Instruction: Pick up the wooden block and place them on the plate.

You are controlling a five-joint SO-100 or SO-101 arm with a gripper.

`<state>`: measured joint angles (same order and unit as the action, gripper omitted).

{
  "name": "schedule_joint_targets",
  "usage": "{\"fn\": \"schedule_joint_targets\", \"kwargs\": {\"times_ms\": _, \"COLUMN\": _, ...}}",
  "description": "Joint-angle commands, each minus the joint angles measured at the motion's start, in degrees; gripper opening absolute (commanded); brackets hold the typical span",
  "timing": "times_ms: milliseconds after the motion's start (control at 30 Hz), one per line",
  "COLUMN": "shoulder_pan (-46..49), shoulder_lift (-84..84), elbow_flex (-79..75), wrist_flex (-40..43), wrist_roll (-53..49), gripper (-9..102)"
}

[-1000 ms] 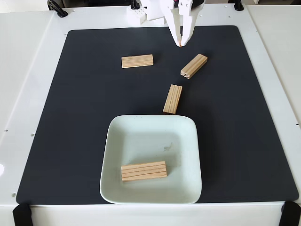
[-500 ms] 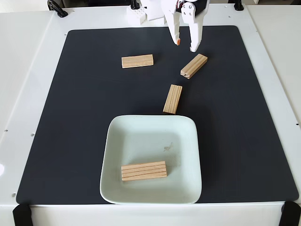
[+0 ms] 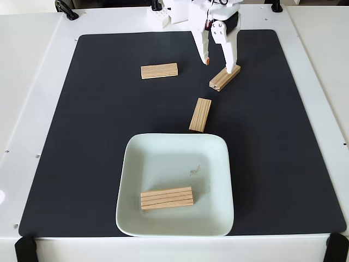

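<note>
Reach step for the tilted wooden block (image 3: pixel 224 77) beyond the plate (image 3: pixel 218 164), far-right of it. Gripper (image 3: pixel 221 65) fingers spread apart, lower than half a second ago (right finger now over the block's far end). Next: straddle block, close, lift toward plate. One block (image 3: pixel 167 198) already on plate; block (image 3: pixel 200 114) just beyond rim; another (image 3: pixel 159 71) far-left.

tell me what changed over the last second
The gripper opened its jaws and came down toward the angled wooden block; one finger now overlaps its far end. Nothing is grasped. All four blocks and the plate stayed put.
</note>
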<state>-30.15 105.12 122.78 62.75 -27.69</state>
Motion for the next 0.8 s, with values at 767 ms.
{"fn": "schedule_joint_targets", "kwargs": {"times_ms": 767, "shoulder_pan": -2.8, "shoulder_lift": -9.6, "elbow_flex": -0.4, "wrist_flex": -10.5, "wrist_roll": 0.4, "gripper": 10}}
